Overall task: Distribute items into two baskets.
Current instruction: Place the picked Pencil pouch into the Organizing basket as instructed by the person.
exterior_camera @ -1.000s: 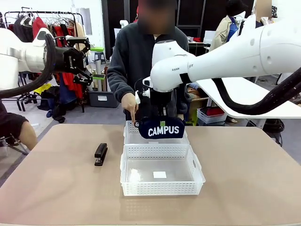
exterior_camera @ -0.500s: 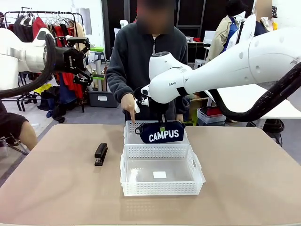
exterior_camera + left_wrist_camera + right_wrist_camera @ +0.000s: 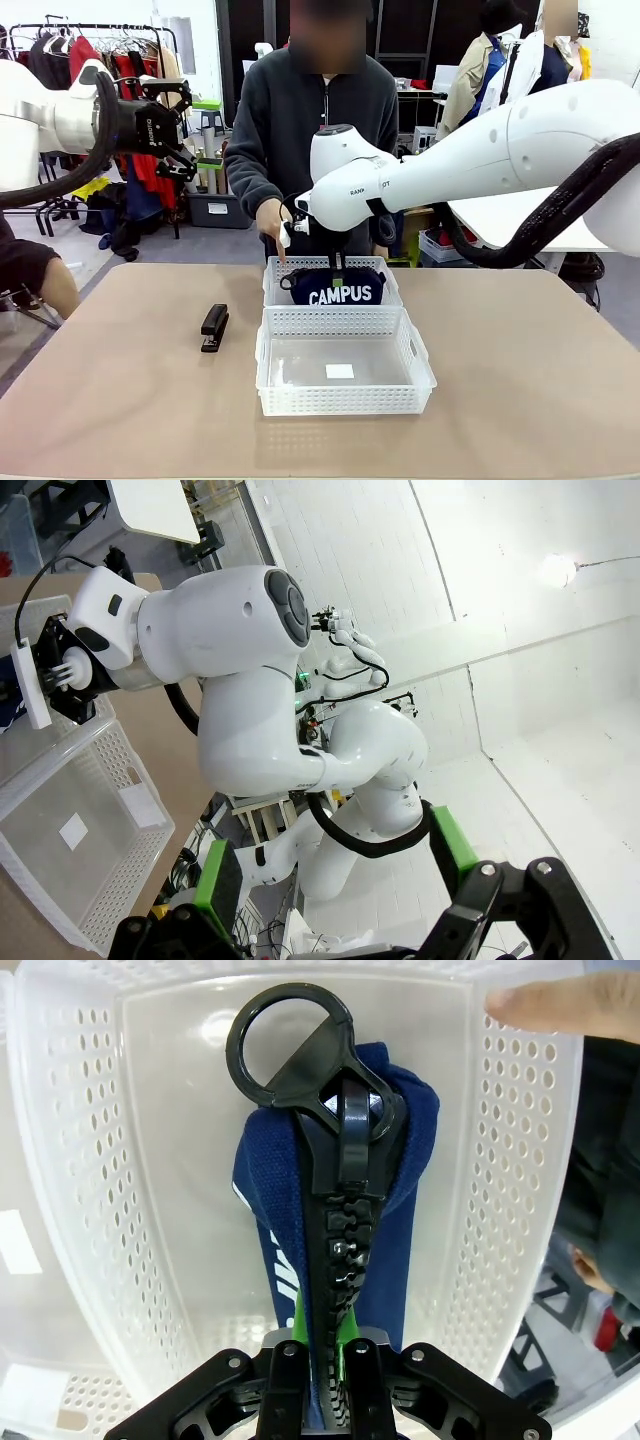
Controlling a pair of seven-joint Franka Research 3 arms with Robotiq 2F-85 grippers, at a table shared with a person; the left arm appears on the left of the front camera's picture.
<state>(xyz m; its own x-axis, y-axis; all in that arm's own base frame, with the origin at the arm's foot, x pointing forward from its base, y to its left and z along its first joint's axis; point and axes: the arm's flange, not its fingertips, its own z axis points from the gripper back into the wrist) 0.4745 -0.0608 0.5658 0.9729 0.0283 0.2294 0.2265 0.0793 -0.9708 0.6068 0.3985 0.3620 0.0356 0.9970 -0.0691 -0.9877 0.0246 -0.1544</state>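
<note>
The right claw (image 3: 322, 1340) pinches the zip edge of the pouch (image 3: 405, 1160), held low inside the far basket (image 3: 100, 1210) and not yet released. The left claw (image 3: 188, 128) gapes wide, raised aside. Still to do, I judge: the stapler (image 3: 214, 326) lies on the table (image 3: 120, 400) beside the empty near basket (image 3: 340, 322).

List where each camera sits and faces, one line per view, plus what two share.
Front view: fixed between the arms, facing the person across the table; open left gripper raised.
Left wrist view: on the left arm, facing the right arm and near basket; own fingers below.
Right wrist view: looks down the shut right gripper at the pouch in the far basket.
Shared: pouch, in front and right wrist views.
</note>
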